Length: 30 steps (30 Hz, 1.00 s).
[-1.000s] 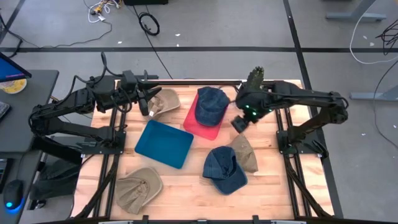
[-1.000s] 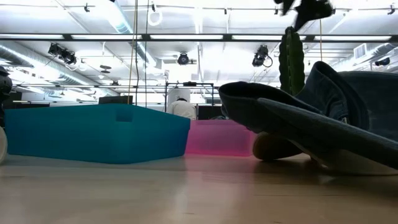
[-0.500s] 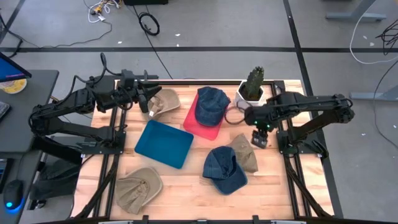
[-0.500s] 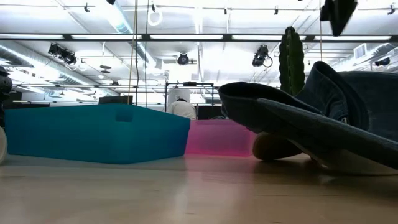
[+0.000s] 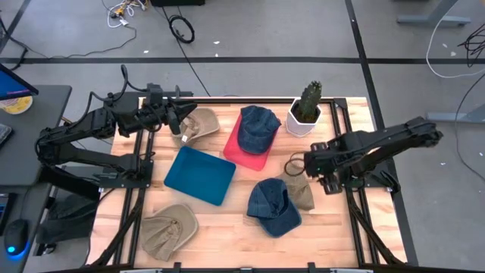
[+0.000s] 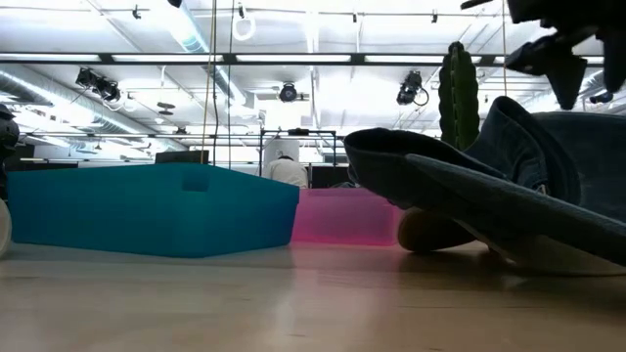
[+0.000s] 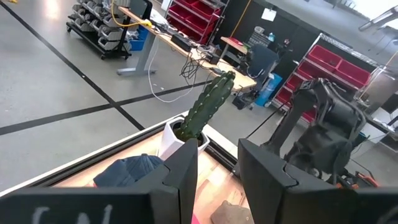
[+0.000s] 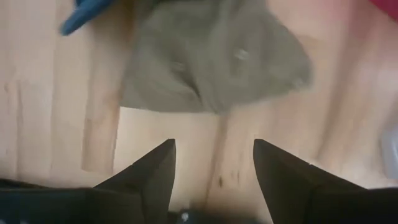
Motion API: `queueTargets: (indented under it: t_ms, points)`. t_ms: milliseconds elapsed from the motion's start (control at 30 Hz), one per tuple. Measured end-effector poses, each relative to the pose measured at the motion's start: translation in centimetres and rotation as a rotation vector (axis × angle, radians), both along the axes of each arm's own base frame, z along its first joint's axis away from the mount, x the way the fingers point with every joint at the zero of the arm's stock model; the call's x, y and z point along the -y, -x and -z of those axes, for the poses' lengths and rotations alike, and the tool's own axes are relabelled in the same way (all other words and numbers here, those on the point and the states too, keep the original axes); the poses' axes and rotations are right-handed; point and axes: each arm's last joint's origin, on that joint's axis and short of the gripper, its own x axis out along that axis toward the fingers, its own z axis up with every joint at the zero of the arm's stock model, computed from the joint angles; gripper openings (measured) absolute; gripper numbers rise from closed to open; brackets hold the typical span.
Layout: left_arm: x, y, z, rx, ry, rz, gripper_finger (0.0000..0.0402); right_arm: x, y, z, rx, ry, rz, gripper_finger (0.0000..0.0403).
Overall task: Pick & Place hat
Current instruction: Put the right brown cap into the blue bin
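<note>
Right gripper (image 5: 331,182) moved from cactus (image 5: 309,101) toward khaki hat (image 5: 299,186).

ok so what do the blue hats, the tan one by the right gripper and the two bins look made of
Blue hats: likely denim, going by the mottled, faded indigo and soft folds.
Tan hat: seemingly matte cotton canvas; the right wrist view shows limp cloth with small eyelets.
Teal bin and pink bin: probably plastic, with smooth walls; the pink one looks slightly translucent in the low view.
</note>
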Motion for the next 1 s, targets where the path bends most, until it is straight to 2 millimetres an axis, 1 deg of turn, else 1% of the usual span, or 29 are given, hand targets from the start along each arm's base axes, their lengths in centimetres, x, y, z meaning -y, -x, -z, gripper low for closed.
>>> queueTargets:
  t_ms: [133,267,400,500,700,867,1000]
  points:
    - [0.0,0.0,0.0,-0.004,-0.008,0.0,0.0119,-1.1,-0.7,1.2,0.058,-0.059,-0.118,0.0215]
    - [0.0,-0.2,0.1,-0.016,-0.011,0.001,0.0119,-2.0,-1.4,2.1,0.156,-0.064,-0.177,0.0215]
    - [-0.1,-0.6,0.3,-0.023,-0.012,0.001,0.0119,-2.4,-2.0,3.3,0.218,-0.045,-0.184,0.0216]
    - [-0.1,-0.9,0.4,-0.035,-0.011,0.001,0.0119,-2.5,-2.1,4.6,0.208,-0.04,-0.185,0.0216]
    - [-0.1,-1.2,0.6,-0.062,-0.028,0.027,0.0119,-2.0,-1.2,7.3,0.136,0.017,-0.166,0.0216]
    - [-0.1,-1.4,0.8,-0.075,-0.036,0.054,0.0119,-1.9,-0.8,9.1,0.142,0.015,-0.148,0.0216]
    - [0.1,-1.5,0.8,-0.077,-0.035,0.062,0.0119,-2.1,-1.4,9.7,0.211,0.001,-0.143,0.0216]
